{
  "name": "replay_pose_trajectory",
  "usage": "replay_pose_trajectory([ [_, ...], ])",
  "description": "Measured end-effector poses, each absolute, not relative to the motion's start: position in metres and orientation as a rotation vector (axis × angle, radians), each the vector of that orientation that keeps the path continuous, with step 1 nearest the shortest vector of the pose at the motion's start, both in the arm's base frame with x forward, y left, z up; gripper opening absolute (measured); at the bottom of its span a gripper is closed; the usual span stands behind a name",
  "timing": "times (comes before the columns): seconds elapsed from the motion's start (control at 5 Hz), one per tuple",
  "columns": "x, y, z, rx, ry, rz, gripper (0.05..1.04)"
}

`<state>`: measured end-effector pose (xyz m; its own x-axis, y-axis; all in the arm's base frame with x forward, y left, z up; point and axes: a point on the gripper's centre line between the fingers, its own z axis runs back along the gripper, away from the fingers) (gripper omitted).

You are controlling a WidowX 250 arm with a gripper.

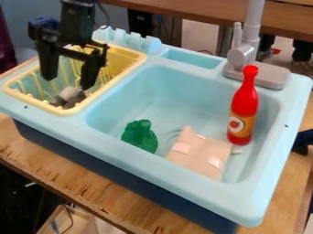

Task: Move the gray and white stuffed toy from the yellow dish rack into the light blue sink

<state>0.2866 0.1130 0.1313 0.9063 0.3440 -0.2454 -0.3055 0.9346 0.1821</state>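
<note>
Camera view: left of the blue basin [165,93], the black gripper [68,81] hangs with its two fingers apart and nothing between them, over a grey-and-white lump [67,94] that lies in the yellow rack [110,84]. That lump looks light, perhaps soft, and would best be gripped across its rounded middle, while the red bottle [245,104] at the basin's right side looks like stiff, smooth plastic, a bit slippery, easiest held at the neck. Its label [247,126] bears a pale disc with a red shape, but no readable writing.
</note>
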Motion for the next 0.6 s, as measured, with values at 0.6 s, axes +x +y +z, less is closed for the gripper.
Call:
replay_pose_trajectory([
  [0.6, 0.281, 0.115, 0.102, 0.114, 0.326, 0.410, 0.968],
])
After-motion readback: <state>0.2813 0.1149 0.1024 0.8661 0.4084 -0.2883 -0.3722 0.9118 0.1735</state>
